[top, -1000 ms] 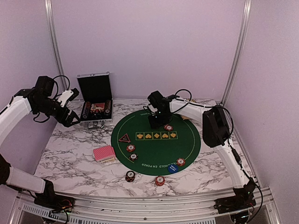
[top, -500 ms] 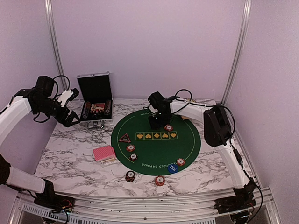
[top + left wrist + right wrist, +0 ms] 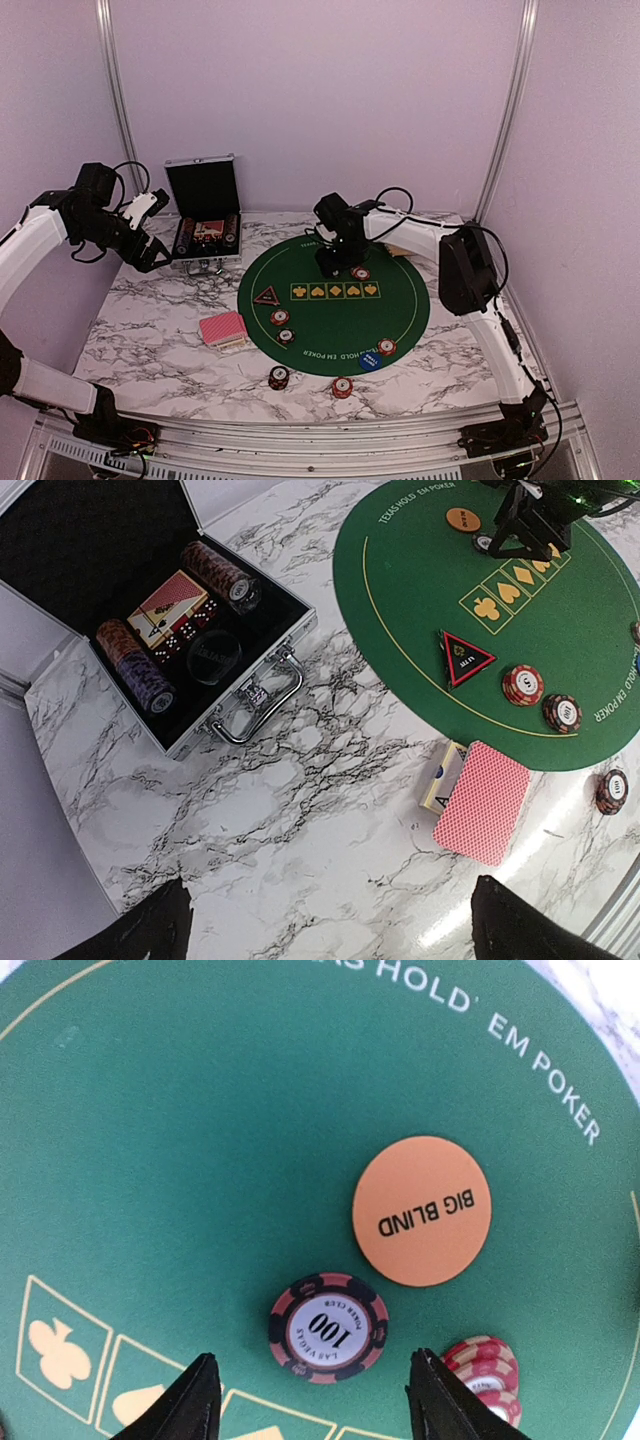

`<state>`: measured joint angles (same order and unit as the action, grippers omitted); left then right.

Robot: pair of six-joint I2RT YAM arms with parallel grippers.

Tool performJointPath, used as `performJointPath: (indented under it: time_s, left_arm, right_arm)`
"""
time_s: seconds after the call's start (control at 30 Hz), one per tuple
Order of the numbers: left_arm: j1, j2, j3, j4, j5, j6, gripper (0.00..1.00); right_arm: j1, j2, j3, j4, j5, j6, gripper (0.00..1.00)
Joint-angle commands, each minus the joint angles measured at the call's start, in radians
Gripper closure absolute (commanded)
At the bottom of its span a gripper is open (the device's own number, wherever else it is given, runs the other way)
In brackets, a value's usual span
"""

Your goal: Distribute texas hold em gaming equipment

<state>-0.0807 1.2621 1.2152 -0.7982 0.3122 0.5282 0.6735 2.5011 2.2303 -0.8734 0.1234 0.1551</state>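
Green felt mat (image 3: pixel 335 320) seen from overhead: the right gripper (image 3: pixel 330 266) hung over its far side, jaws too small to judge, and the blue disc (image 3: pixel 370 361) bore unreadable lettering.

Left wrist view: the left gripper (image 3: pixel 335 930) stood wide apart and empty, its fingers cut off by the frame. The mat read "TEXAS HOLD EM POKER", with red-backed cards (image 3: pixel 485 802) just beside it.

Right wrist view: fingers apart, flanking without touching a chip (image 3: pixel 328 1327) marked "100". An orange disc (image 3: pixel 422 1210) read "BIG BLIND", and a finger partly hid a chip stack (image 3: pixel 487 1365).
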Motion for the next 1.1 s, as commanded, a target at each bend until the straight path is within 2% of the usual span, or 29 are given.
performJointPath:
  time_s: [0.0,0.17,0.27,0.43,0.7,1.07]
  left_arm:
    - [-0.004,-0.013,0.031,-0.034,-0.003,0.006,0.01]
    - [-0.004,-0.015,0.027,-0.035,-0.005,0.008,0.01]
    - [-0.004,-0.014,0.023,-0.034,-0.004,0.009,0.01]
    - [-0.004,-0.016,0.021,-0.036,-0.003,0.009,0.01]
    - [-0.004,-0.021,0.016,-0.038,0.002,0.004,0.01]
    - [-0.004,-0.036,0.009,-0.044,-0.006,0.013,0.01]
  right_arm:
    - [0.071,-0.161,-0.006,-0.018,0.046,-0.027,0.35]
    - [0.189,-0.312,-0.195,0.025,0.044,-0.035,0.3]
    - [0.268,-0.397,-0.338,0.052,-0.011,-0.023,0.26]
    - [0.407,-0.469,-0.462,0.066,-0.089,0.003,0.21]
    - [0.515,-0.438,-0.538,0.107,-0.208,0.043,0.21]
    - [0.54,-0.321,-0.478,0.115,-0.252,0.005,0.24]
